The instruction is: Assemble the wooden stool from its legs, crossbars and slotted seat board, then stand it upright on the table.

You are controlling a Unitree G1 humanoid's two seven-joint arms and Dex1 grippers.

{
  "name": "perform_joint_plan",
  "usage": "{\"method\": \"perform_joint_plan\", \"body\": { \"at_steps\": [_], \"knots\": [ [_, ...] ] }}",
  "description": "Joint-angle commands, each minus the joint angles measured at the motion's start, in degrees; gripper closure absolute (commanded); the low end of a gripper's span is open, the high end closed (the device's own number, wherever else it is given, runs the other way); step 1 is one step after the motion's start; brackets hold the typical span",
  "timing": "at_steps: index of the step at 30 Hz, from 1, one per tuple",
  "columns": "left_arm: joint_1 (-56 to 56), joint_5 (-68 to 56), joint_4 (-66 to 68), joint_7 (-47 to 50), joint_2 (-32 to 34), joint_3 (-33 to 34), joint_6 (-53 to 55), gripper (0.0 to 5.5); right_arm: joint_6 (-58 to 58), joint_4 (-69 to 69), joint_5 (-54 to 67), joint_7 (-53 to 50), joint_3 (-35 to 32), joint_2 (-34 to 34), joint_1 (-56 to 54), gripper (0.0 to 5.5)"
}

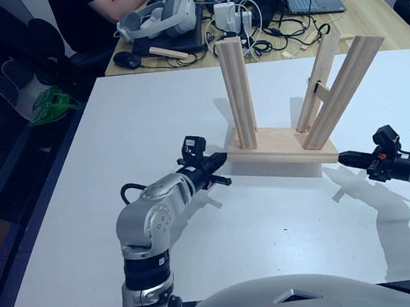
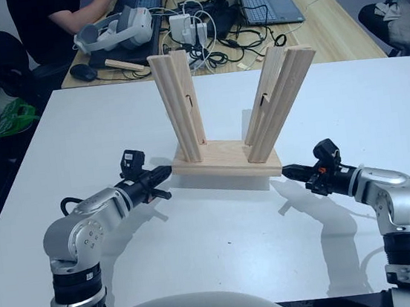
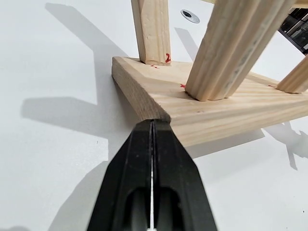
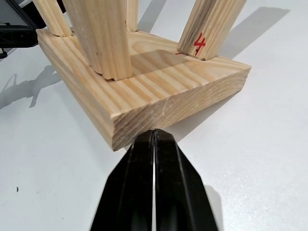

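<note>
The legs [image 3: 231,48] run out of frame in both wrist views. The left tool [image 3: 152,124] covers a corner of the seat board [image 3: 231,113], so can't tell if they actually touch.

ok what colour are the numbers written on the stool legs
Red. The 4 on one leg shows best in the right wrist view.

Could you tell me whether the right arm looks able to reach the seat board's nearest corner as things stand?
Probably yes. The right gripper, its fingers shut, sits right at the corner of the seat board, over bare table, and nothing stands between them.
</note>
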Motion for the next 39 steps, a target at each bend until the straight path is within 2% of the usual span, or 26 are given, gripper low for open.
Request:
{"method": "perform_joint_plan", "body": {
  "at_steps": [1, 15, 39],
  "knots": [
    [-2.0, -7.0, -1.7, -4.1, -3.7, -2.8, 0.9, 5.47, 0.2, -5.0, 6.0, 1.8, 1.9, 3.8, -3.3, 5.5],
    [-2.7, -10.2, -3.2, -5.2, -5.7, -0.7, -0.6, 5.47, 3.6, -7.5, 9.0, 0.1, 0.7, 5.6, -4.7, 5.5],
    [-2.9, -13.3, -3.6, -4.5, -5.4, -0.3, -2.3, 5.47, 8.0, -11.0, 13.4, -1.9, -0.9, 6.8, -6.0, 5.5]
  ]
}}
